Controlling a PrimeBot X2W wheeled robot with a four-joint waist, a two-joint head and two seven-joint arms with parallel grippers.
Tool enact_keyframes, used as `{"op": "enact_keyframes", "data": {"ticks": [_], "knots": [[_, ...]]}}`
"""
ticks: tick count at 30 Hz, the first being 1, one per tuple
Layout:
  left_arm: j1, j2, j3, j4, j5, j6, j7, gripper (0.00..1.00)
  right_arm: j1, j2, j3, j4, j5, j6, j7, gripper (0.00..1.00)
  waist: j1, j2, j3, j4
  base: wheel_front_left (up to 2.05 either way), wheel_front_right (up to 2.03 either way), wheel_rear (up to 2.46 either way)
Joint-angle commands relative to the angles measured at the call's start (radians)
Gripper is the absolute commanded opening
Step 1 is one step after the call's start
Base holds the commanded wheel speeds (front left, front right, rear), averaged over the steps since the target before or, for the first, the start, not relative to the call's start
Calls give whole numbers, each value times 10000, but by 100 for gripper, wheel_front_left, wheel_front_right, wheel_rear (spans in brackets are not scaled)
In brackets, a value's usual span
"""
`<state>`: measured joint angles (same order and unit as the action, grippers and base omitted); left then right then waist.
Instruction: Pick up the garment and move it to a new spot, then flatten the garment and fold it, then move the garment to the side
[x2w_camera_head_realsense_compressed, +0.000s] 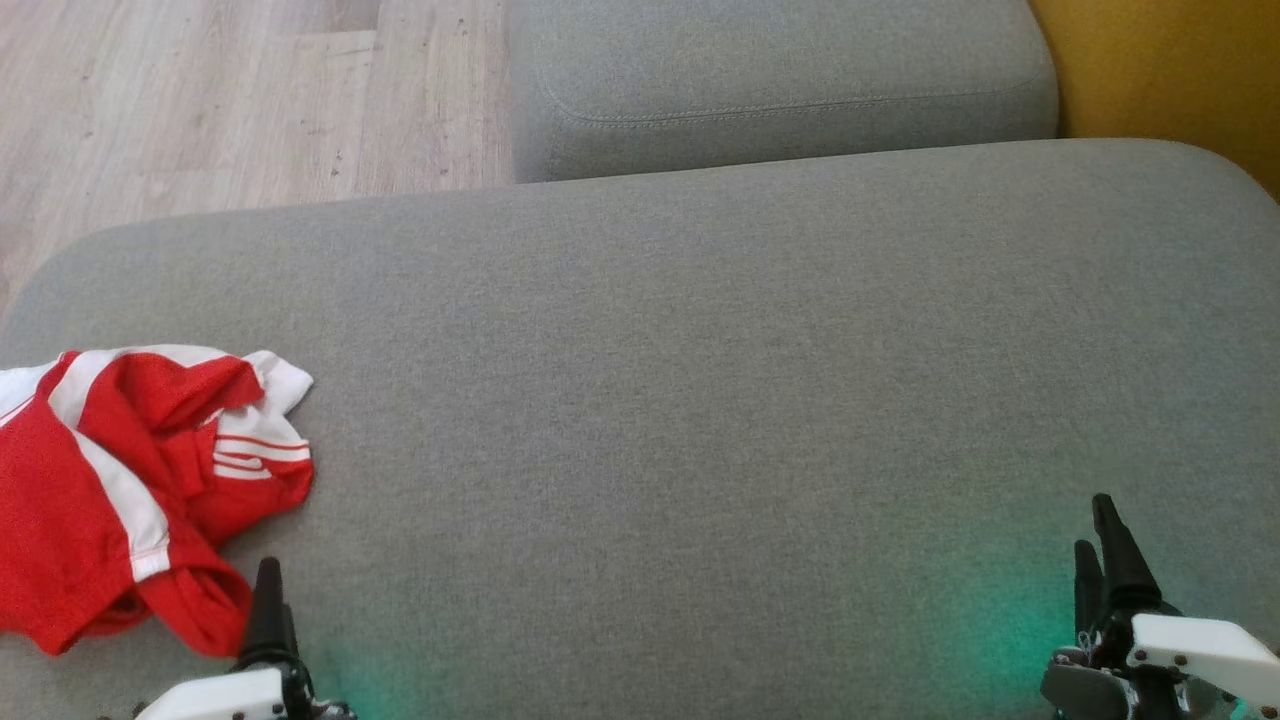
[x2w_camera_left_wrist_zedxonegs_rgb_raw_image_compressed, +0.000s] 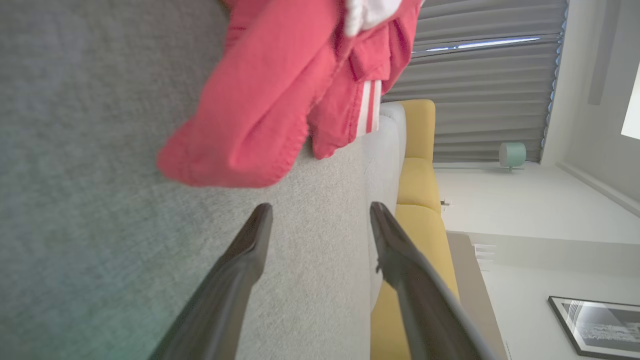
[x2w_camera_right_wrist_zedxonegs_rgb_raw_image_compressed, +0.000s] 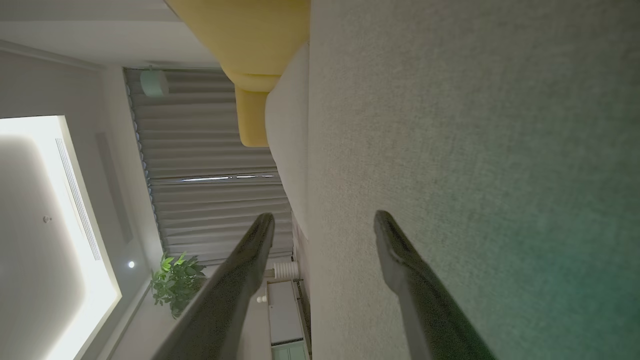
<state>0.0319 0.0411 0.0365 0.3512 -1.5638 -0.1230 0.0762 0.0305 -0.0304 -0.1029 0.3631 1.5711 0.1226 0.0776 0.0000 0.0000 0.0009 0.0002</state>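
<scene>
The red and white garment (x2w_camera_head_realsense_compressed: 130, 480) (x2w_camera_left_wrist_zedxonegs_rgb_raw_image_compressed: 270, 100) lies crumpled at the near left of the grey sofa seat (x2w_camera_head_realsense_compressed: 700, 350). The left jaws stand spread and empty at its near right edge. In the left wrist view the cloth lies just beyond the tips of the two dark fingers (x2w_camera_left_wrist_zedxonegs_rgb_raw_image_compressed: 250, 250), not between them. The right jaws hang spread and empty over bare seat at the near right, well apart from the garment.
</scene>
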Motion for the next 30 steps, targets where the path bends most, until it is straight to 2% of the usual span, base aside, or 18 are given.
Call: {"op": "enact_keyframes", "data": {"ticks": [1,30], "knots": [[-422,40,48,-469,446,37,-149,100,-425,-90,82,-452,-455,10,-155,100,0,0,3,7,0,0,0],[-293,53,-627,-1499,4946,645,-970,100,-362,-128,899,-1228,-5384,28,-979,100,0,0,-115,90,0,0,0]]}}
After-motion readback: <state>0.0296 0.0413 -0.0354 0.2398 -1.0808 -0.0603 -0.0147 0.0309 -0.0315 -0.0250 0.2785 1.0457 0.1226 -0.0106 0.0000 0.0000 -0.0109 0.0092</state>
